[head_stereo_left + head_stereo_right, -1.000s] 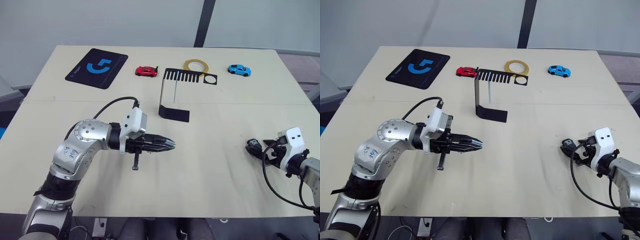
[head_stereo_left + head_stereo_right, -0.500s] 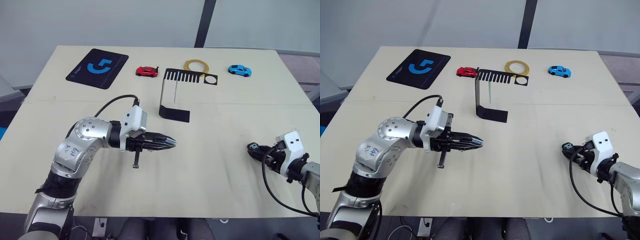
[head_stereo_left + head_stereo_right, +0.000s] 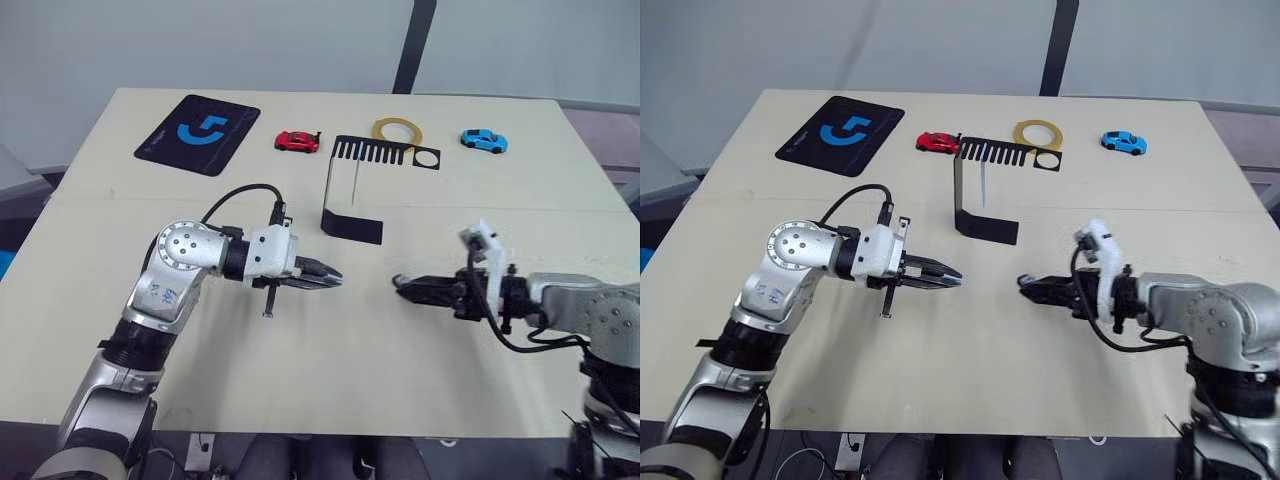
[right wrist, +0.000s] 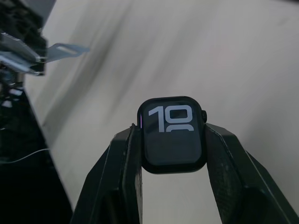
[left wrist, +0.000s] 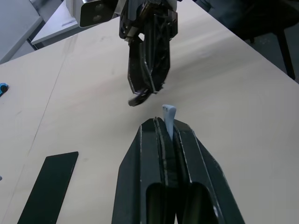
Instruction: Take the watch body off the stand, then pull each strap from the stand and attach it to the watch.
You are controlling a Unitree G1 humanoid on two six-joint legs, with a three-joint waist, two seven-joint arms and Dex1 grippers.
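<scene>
Two pincers facing tip to tip over mid desk. Left pincer clamped on strap; right pincer clamped on watch body, screen lit. Step: attaching first strap, by judgement. Next: line up strap end w/ case slot, slide in. Stand just behind, clear of path; toy cars, tape roll, mouse pad far back.

the right hand grips the watch body between its two black fingers, one pressed against each side of the case. the dark screen faces the camera and shows large white digits. beyond it lies the pale tabletop. the left hand holds a pale grey-blue strap that sticks out past its fingertips.
</scene>
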